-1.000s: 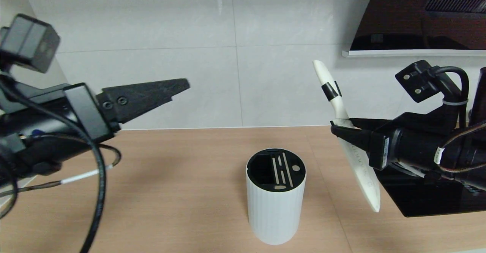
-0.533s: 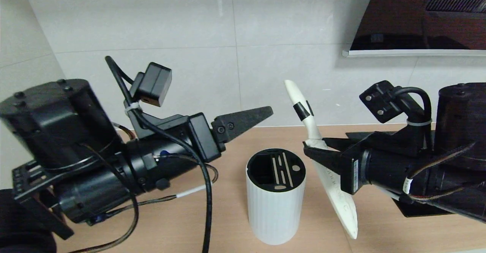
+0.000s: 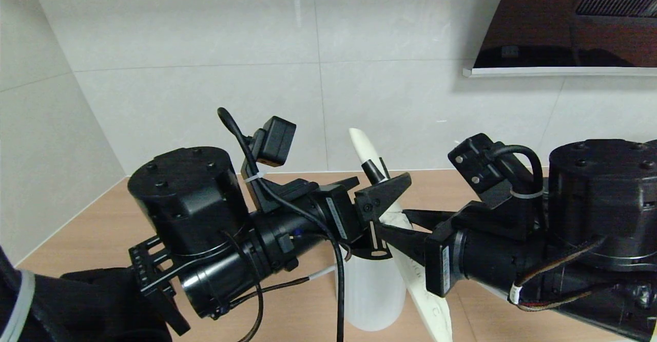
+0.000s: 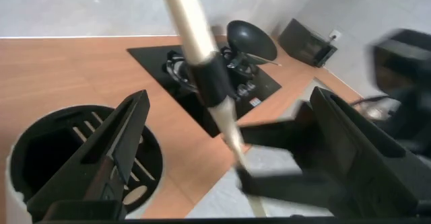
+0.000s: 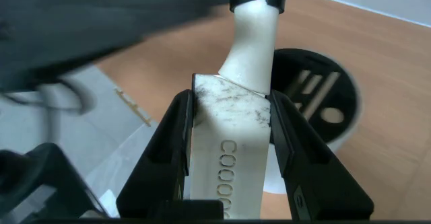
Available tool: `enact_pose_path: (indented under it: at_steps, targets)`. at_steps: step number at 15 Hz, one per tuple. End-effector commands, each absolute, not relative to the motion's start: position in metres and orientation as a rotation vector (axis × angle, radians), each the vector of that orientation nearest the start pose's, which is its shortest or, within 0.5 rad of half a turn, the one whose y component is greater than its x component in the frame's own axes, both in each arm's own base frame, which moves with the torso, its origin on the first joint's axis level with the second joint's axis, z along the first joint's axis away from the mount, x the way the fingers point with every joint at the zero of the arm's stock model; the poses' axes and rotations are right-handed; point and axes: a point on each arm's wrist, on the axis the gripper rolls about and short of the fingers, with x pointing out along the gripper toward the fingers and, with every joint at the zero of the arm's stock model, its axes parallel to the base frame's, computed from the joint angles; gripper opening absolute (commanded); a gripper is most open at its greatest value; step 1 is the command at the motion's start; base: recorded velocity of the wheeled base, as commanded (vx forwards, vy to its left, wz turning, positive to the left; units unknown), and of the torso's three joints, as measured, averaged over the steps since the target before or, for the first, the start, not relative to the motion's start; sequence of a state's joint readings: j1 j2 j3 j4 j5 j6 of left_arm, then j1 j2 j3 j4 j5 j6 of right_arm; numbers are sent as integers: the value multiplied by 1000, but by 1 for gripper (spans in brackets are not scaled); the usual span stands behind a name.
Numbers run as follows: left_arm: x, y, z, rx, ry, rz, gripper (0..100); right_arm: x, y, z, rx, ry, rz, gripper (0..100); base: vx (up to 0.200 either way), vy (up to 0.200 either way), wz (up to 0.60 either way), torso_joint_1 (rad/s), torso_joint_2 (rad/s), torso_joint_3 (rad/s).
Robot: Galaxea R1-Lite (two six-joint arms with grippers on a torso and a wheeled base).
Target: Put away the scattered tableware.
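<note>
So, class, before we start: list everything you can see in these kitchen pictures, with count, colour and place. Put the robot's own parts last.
white knife with a black band on its handle: one, white, held tilted off the counter
white ribbed cylindrical holder with a black slotted top: one, white and black, upright on the counter
wooden counter: one, light brown, along the wall
black cooktop: one, black, set in the counter
black pan: one, black, on the cooktop
dark range hood: one, dark brown, high on the wall
tiled wall: one, white, behind the counter
left gripper: one, black, open, a finger on either side of the knife's handle
right gripper: one, black, shut on the knife
</note>
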State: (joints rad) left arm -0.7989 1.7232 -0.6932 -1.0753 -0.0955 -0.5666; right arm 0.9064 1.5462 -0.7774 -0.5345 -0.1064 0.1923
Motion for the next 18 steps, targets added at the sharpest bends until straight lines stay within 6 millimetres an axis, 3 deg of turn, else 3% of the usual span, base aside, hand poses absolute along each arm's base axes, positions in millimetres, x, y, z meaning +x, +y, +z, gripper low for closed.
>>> enact_pose_path:
  at_steps: [1,8,9,18]
  targets:
    - [213,-223,183,-538,226,-880,100,168,218,203,56,303,785,0,0,0,0,0,0,0]
    - [216,-224,183,-538,186,-876,100,164,218,197,38,322,797,0,0,0,0,0,0,0]
    - [217,-225,181,-521,185,-869,0,164,217,196,37,324,797,0,0,0,0,0,0,0]
    - [219,-227,177,-504,181,-848,0,164,217,196,41,323,793,0,0,0,0,0,0,0]
